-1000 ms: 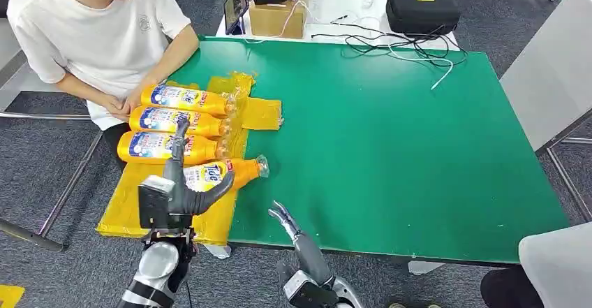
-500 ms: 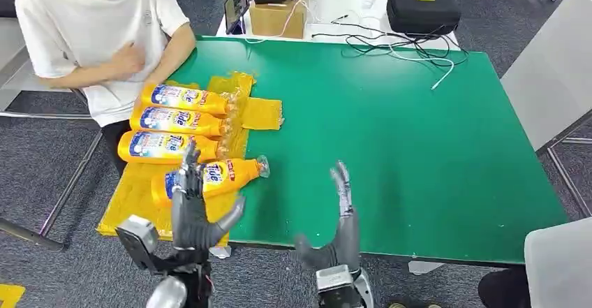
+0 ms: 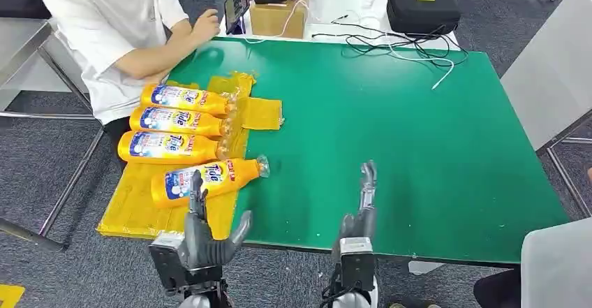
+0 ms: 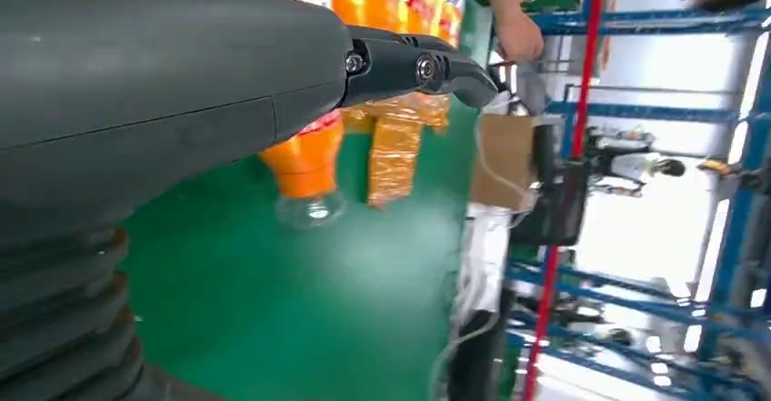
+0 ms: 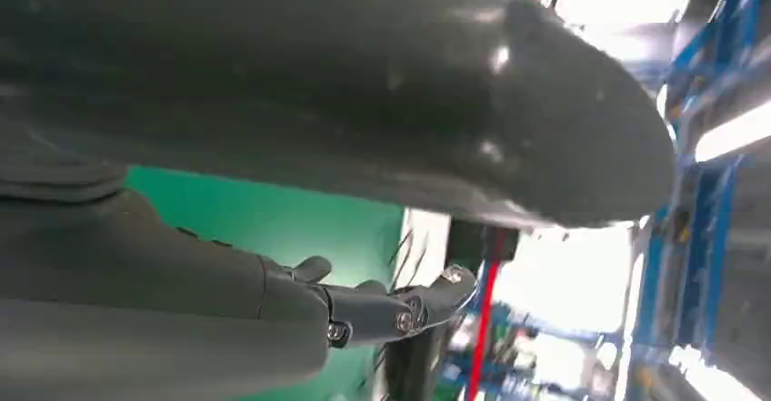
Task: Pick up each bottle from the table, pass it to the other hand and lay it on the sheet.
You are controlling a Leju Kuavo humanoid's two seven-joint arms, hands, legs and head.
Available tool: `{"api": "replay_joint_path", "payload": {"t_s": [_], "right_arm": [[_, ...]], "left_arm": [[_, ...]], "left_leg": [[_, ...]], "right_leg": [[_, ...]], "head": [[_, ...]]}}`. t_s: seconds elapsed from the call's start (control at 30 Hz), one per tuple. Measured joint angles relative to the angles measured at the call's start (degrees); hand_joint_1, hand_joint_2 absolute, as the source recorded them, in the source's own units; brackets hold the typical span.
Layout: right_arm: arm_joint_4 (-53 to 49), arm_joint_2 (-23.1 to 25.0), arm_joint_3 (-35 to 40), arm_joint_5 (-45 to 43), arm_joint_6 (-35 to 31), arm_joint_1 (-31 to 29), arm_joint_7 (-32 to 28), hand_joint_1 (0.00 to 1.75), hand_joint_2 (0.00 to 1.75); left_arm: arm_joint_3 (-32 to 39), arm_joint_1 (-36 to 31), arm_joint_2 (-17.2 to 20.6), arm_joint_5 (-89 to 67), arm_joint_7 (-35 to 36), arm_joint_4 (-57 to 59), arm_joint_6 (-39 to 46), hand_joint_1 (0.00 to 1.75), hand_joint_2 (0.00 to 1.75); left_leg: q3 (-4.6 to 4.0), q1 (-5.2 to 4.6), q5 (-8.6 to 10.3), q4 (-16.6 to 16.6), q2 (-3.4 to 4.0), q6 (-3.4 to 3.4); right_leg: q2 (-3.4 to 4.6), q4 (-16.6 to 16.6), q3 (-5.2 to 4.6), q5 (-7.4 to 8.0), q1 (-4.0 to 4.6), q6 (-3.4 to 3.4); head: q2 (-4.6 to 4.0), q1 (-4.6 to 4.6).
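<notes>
A: Fingers point(image 3: 197, 195) on the left hand point(image 3: 204, 237) spread and pointing up, thumb out to the side, nothing held. Same for the right hand point(image 3: 359, 214): fingers point(image 3: 366, 180) straight, a little apart, nothing in them. Both raised over the near edge of the bench point(image 3: 391, 133).

B: And the bottles?

A: Four orange bottles point(image 3: 183, 135) lying flat on the yellow sheet point(image 3: 132, 196) at the left end of the bench, side by side, caps toward the middle. Nearest bottle point(image 3: 206, 177) tilted a bit, clear cap just past the sheet's edge onto the green, just beyond the left fingers but apart from them. Close up in the left wrist view too, cap point(image 4: 310, 208) on the green.

B: Rest of the room?

A: Green top on the bench. Behind it a white table point(image 3: 349, 1) with a cardboard box point(image 3: 278, 16), a black case point(image 3: 422, 9), loose cables point(image 3: 391, 46). Person in a white shirt point(image 3: 112, 28) seated at the far left corner, one hand up by a small screen point(image 3: 236, 4). Grey carpet floor point(image 3: 42, 182), blue racking point(image 4: 636, 110) in the wrist views.
</notes>
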Motion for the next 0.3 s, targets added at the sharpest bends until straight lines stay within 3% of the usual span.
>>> {"api": "replay_joint_path", "payload": {"t_s": [0.2,0.23,0.3], "right_arm": [[-0.7,-2.2,2.1,-0.7,2.2,0.6,0.3,0.0,0.0],[-0.5,-2.4,2.2,-0.8,2.5,0.6,0.3,0.0,1.75],[0.0,-2.8,2.6,-0.8,2.7,0.6,-0.2,0.0,1.75]], "left_arm": [[-0.7,-1.4,-0.1,-4.9,0.0,4.1,2.7,0.0,0.0],[-0.9,-1.7,-0.1,-5.6,0.0,4.5,3.3,0.0,1.75],[-1.1,-1.7,-0.3,-7.9,0.0,4.7,4.1,0.0,1.75]], "left_leg": [[-0.02,0.01,-0.01,0.0,0.0,0.0],[-0.02,0.01,-0.01,0.0,0.0,0.0],[-0.02,0.01,-0.01,0.0,-0.02,0.0]], "right_leg": [[-0.01,0.0,-0.01,0.0,0.01,0.0],[0.0,0.0,0.0,0.0,0.01,0.0],[-0.01,0.0,0.01,0.0,0.02,0.0]], "head": [[0.0,0.0],[0.0,0.0],[0.0,0.0]]}}
